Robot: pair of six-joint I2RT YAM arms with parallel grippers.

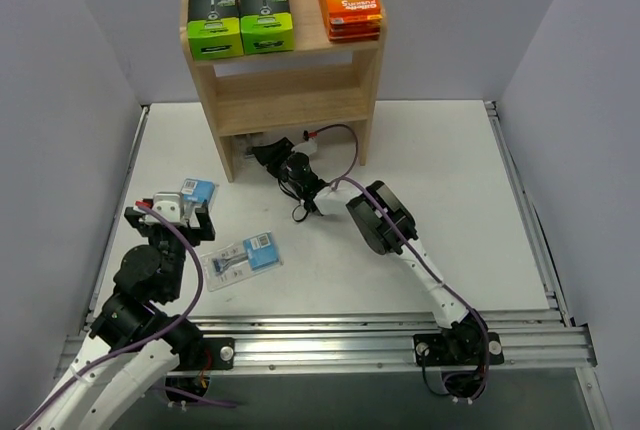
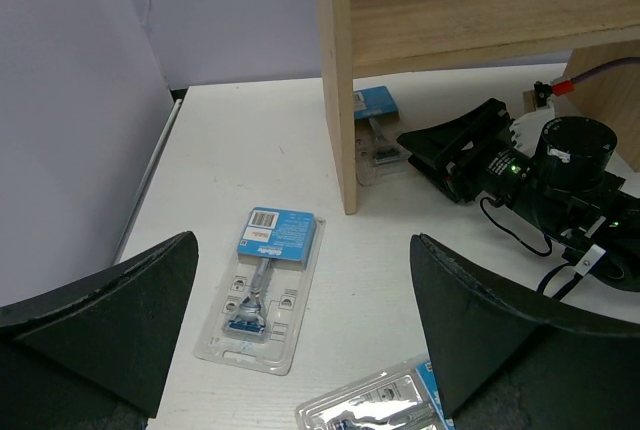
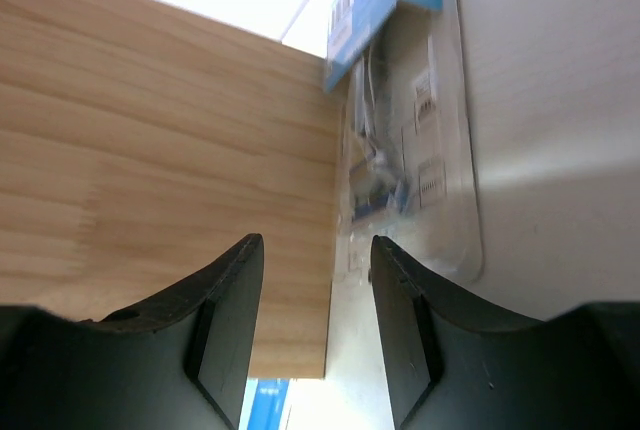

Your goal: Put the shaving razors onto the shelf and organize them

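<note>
The wooden shelf [image 1: 285,90] stands at the back; its top tier carries two black-and-green razor boxes [image 1: 240,18] and a stack of orange razor boxes [image 1: 349,0]. A clear blister pack [image 2: 268,285] lies on the table below my open left gripper [image 2: 303,240]. A second blister pack [image 2: 385,405] lies nearer, partly under the right finger. The third blister pack [image 3: 410,150] lies under the shelf's bottom tier, against the side panel [image 3: 150,170]. My right gripper [image 3: 315,250] is low at that pack's near end, open, and holds nothing.
Grey walls close in the table on the left, right and back. A metal rail [image 1: 380,340] runs along the near edge by the arm bases. The right arm [image 1: 385,220] and its cable [image 1: 335,130] stretch across the table middle toward the shelf's foot.
</note>
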